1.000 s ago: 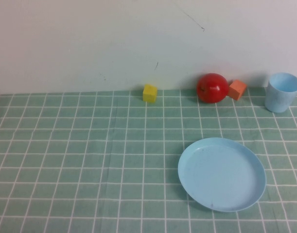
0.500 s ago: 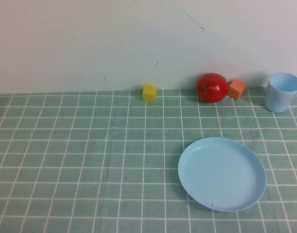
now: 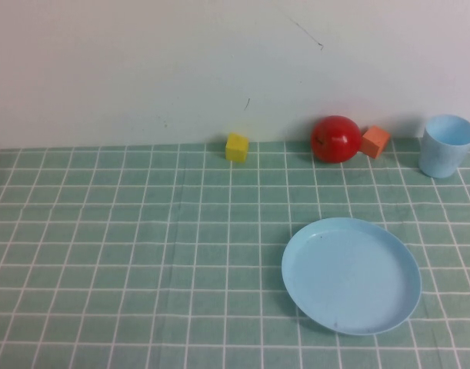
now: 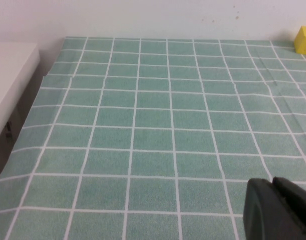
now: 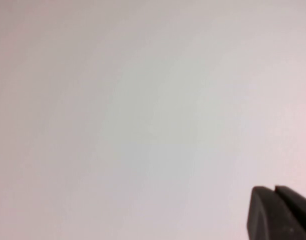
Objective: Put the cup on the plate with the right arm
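Note:
The light blue cup point(image 3: 447, 145) stands upright at the far right of the table, by the wall. The round light blue plate point(image 3: 350, 274) lies nearer, right of centre, with nothing on it. Neither arm shows in the high view. My left gripper point(image 4: 273, 181) is shut and empty, low over the green checked cloth at the table's left part. My right gripper point(image 5: 275, 189) is shut and empty; its view shows only a blank pale wall, so the cup and plate are out of that view.
A red apple point(image 3: 335, 139) and an orange cube point(image 3: 375, 141) sit by the wall just left of the cup. A yellow cube point(image 3: 237, 147) sits at the back centre and also shows in the left wrist view point(image 4: 304, 40). The table's left edge point(image 4: 27, 115) borders a white surface.

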Robot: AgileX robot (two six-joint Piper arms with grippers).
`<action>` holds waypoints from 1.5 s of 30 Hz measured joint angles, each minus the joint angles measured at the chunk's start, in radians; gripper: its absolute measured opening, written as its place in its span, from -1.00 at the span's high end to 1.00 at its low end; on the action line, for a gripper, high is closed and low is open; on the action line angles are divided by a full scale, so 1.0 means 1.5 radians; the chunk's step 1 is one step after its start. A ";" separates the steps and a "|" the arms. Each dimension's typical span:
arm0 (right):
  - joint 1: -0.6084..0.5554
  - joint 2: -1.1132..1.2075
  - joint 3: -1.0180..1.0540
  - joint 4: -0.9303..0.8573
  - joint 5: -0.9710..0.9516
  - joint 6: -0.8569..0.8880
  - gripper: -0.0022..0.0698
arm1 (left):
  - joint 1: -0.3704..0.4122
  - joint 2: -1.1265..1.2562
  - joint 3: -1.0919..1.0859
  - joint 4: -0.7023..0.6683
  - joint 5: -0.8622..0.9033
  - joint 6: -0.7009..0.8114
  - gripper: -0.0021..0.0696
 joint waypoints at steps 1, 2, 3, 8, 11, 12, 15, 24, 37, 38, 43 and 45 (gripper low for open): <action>0.000 0.000 0.000 0.000 -0.037 0.000 0.95 | 0.000 0.000 0.000 0.000 0.000 0.000 0.95; 0.000 0.000 0.000 0.000 -0.063 0.000 0.95 | 0.000 0.000 0.000 0.000 0.000 0.000 0.95; 0.000 0.000 0.000 0.000 -0.091 0.000 0.95 | 0.000 0.000 0.000 0.000 0.000 0.000 0.95; 0.000 0.000 -0.009 0.000 -0.140 0.002 0.95 | 0.000 0.000 0.000 0.000 0.000 0.000 0.95; 0.000 0.000 -0.076 0.000 -0.039 0.004 0.95 | 0.000 0.000 0.000 0.000 0.000 0.000 0.95; 0.000 0.000 -0.102 0.000 0.006 0.004 0.95 | 0.000 0.000 0.000 0.000 0.000 0.000 0.95; 0.000 0.000 -0.210 0.000 0.201 0.004 0.95 | 0.000 0.000 0.000 0.000 0.000 0.000 0.95; 0.000 0.210 -0.438 0.003 0.598 -0.011 0.95 | 0.000 0.000 0.000 0.000 0.000 0.000 0.95; 0.000 0.680 -0.669 0.238 0.863 -0.235 0.60 | 0.000 0.000 0.000 0.000 0.000 0.000 0.95; 0.000 0.712 -0.686 0.259 0.869 -0.255 0.46 | 0.000 0.000 0.000 0.000 0.000 0.000 0.95; 0.000 0.849 -0.765 0.293 0.877 -0.315 -0.21 | 0.000 0.000 0.000 0.000 0.000 0.000 0.95; 0.000 0.900 -0.802 0.294 0.879 -0.324 -0.32 | 0.000 0.000 0.000 0.000 0.000 0.000 0.95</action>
